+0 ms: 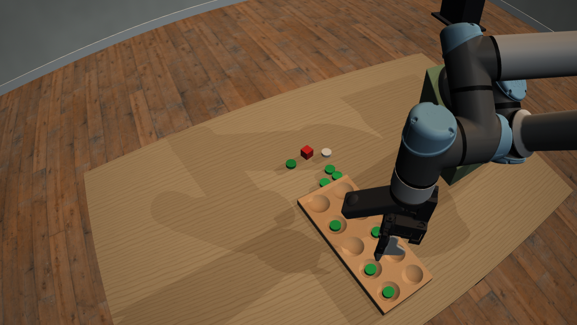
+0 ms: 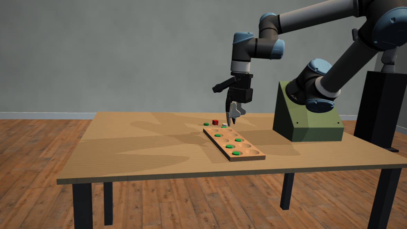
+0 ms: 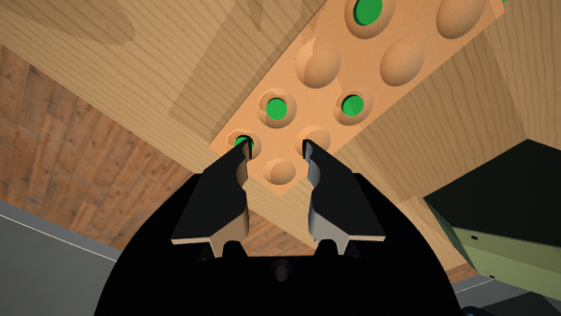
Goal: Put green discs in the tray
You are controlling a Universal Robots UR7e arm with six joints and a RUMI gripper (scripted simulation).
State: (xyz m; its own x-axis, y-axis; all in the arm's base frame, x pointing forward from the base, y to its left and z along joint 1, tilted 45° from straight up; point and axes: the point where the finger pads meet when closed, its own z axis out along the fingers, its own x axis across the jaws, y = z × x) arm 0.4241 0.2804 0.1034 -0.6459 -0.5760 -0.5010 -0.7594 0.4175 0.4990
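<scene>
Gripper (image 2: 231,122) hangs well above the tray (image 1: 323,226), pointing down, its jaws set narrowly apart with nothing between them; the wrist view shows bare tray surface in the gap. Tray: a long wooden block with two rows of round pockets, lying on the desk (image 1: 181,226) near the arm's green base (image 2: 307,125). Four green discs lie in the tray, each alone in its own pocket: disc a (image 1: 335,225) in the outer row toward the far end; disc b (image 1: 375,231) in the inner row, partly hidden by the gripper in the top view; disc c (image 1: 370,269) and disc d (image 1: 388,291) in the outer row at the near end. Remaining pockets hold nothing. Loose discs on the desk beyond the far end of the tray: three close together (image 1: 329,169), (image 1: 337,175), (image 1: 324,182), the last just beside the tray's corner, and a fourth (image 1: 290,163) apart to the left. Also on the desk: a red cube (image 1: 306,152) and a white disc (image 1: 326,152), side by side behind the loose discs.
</scene>
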